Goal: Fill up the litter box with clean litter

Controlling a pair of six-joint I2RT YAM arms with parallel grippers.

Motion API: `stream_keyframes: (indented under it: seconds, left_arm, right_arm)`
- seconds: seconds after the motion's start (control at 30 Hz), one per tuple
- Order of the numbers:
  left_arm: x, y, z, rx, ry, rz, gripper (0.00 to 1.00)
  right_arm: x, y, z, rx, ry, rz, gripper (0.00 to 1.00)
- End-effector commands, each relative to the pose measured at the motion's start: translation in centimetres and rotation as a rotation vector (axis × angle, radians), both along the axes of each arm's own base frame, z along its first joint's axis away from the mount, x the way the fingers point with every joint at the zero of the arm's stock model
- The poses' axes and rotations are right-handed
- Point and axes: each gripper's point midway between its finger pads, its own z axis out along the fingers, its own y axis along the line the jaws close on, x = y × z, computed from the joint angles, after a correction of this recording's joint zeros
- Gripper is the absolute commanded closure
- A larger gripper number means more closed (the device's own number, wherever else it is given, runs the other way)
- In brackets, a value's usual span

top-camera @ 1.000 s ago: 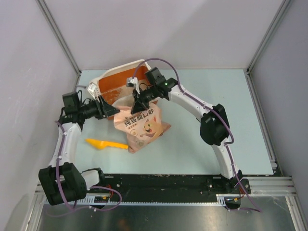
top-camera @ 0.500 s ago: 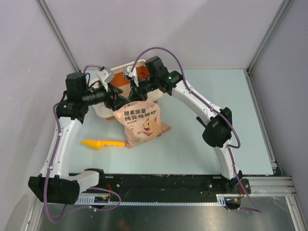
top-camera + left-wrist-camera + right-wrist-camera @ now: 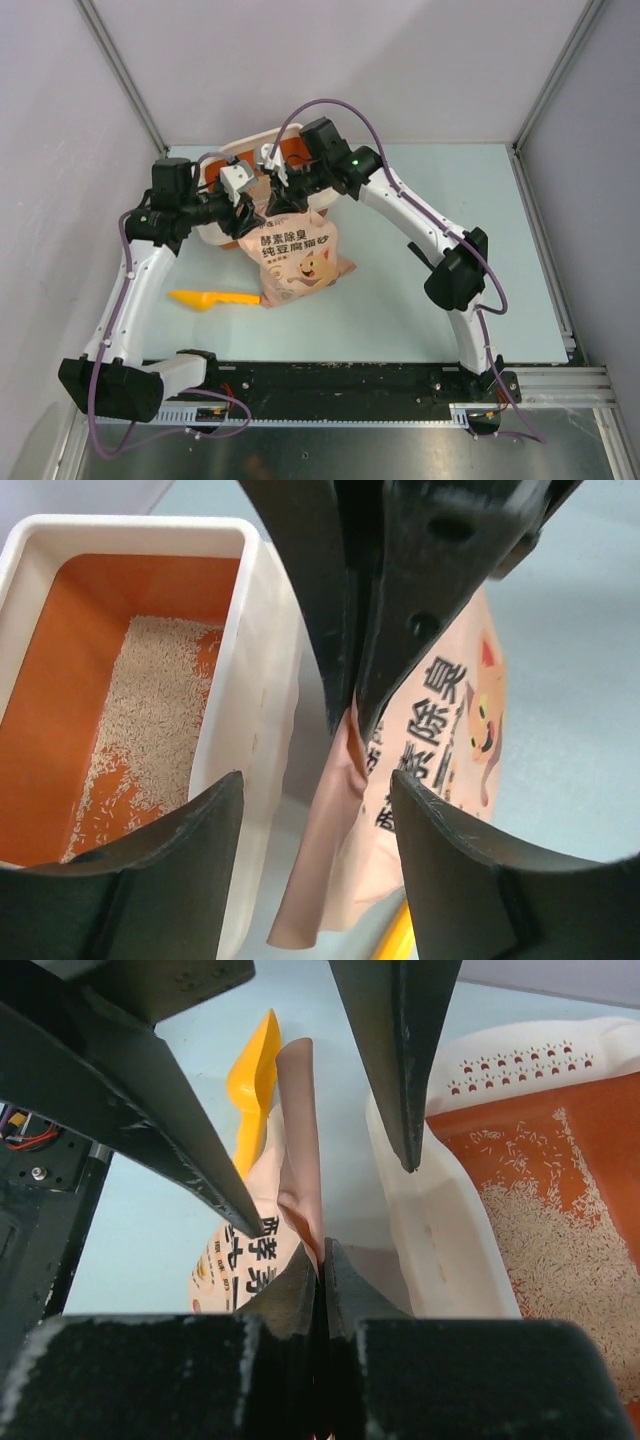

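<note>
The litter box (image 3: 240,146) is sitting on the pale table (image 3: 430,280), directly under both wrists. It is holding a thin, patchy layer of clean litter (image 3: 150,710). The pale granules are lying along the middle of the orange floor, with bare orange showing around them.

The right gripper (image 3: 321,1260) is clenching the top edge of the pink-beige printed bag (image 3: 295,255), its fingers pressed tight together on the folded film. The bag is hanging down from that grip on the side away from the box. What the bag is holding is not visible, and it is unclear whether its bottom is touching the table.

In the right wrist view, the box and its litter are lying just to the right of the clenched fingers, and the rim (image 3: 430,1220) is almost touching the bag.

The left gripper (image 3: 315,790) is hovering released, fingers spread wide and grasping nothing. The bag's side edge is running down between them, just below the right gripper's pinch. In the left wrist view, the box wall is standing under this gripper's left finger, with the litter further left.

A yellow-orange scoop (image 3: 215,298) is lying on the table beyond the bag, well apart from both grippers.
</note>
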Motion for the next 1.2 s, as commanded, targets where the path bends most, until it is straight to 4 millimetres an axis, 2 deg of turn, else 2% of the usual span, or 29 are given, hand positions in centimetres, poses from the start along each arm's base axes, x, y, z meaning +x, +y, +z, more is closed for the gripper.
stream_keyframes:
  seconds: [0.0,0.07,0.13,0.17,0.2,0.23,0.27,0.3,0.33,0.4,0.43,0.47,0.5,0.53,0.7,0.87,0.93,1.03,1.17]
  left_arm:
    - [-0.1,0.1,-1.8,0.112,-0.064,-0.089,0.40]
    - [-0.1,-0.3,-2.3,0.123,-0.064,-0.113,0.47]
    - [-0.2,-0.8,-2.6,0.126,-0.058,-0.136,0.66]
    - [-0.3,-1.0,-2.5,0.125,-0.058,-0.141,0.78]
    - [-0.4,-1.1,-2.4,0.121,-0.058,-0.145,1.00]
    - [-0.6,-1.2,-2.2,0.108,-0.053,-0.143,1.00]
    - [-0.7,-1.3,-1.7,0.096,-0.054,-0.142,1.00]
    - [-0.9,-1.4,-1.5,0.082,-0.042,-0.131,1.00]
    - [-1.2,-1.5,-1.1,0.068,-0.042,-0.132,1.00]
    - [-1.9,-1.5,-0.3,0.043,-0.042,-0.112,1.00]
    - [-2.2,-1.5,-0.1,0.034,-0.039,-0.109,1.00]
    - [-2.6,-1.4,0.6,0.024,-0.054,-0.101,1.00]
    - [-2.9,-1.4,0.8,0.013,-0.046,-0.086,1.00]
    - [-3.1,-1.4,1.0,0.007,-0.047,-0.081,1.00]
    - [-4.5,-1.0,2.0,-0.030,-0.052,-0.029,1.00]
    - [-5.3,-1.1,1.9,-0.074,-0.038,-0.009,1.00]
    - [-5.6,-1.3,2.0,-0.091,-0.029,-0.014,1.00]
    - [-5.7,-1.4,2.2,-0.098,-0.028,-0.012,1.00]
    - [-5.9,-1.5,2.7,-0.114,-0.038,-0.014,1.00]
  right_arm:
    - [-1.4,-1.7,9.6,0.180,-0.189,0.040,1.00]
    - [-1.3,-2.2,9.7,0.178,-0.182,0.030,0.99]
    - [-1.2,-2.8,9.7,0.167,-0.164,0.017,0.88]
    - [-1.2,-3.1,9.8,0.165,-0.160,0.007,0.80]
    - [-0.4,-3.7,9.8,0.159,-0.152,-0.026,0.61]
    - [-0.1,-4.1,9.5,0.157,-0.102,-0.063,0.53]
    - [0.3,-4.9,10.4,0.172,-0.090,-0.100,0.46]
    - [1.7,-6.2,10.7,0.182,-0.051,-0.161,0.37]
    - [2.8,-6.8,11.9,0.230,0.018,-0.232,0.35]
    - [6.3,-9.5,11.4,0.246,0.111,-0.445,0.29]
    - [7.4,-10.4,11.3,0.258,0.139,-0.521,0.27]
    - [8.8,-11.5,10.2,0.240,0.202,-0.642,0.26]
    - [9.2,-12.2,9.4,0.216,0.222,-0.688,0.25]
    - [8.9,-12.9,7.7,0.157,0.263,-0.710,0.25]
    - [5.9,-13.7,2.0,-0.009,0.357,-0.693,0.22]
    - [2.3,-12.8,-0.5,-0.096,0.389,-0.661,0.14]
    - [1.5,-12.5,-1.6,-0.123,0.385,-0.664,0.13]
    - [1.4,-11.9,-1.6,-0.125,0.379,-0.674,0.13]
    - [2.5,-11.6,-3.2,-0.163,0.392,-0.736,0.10]
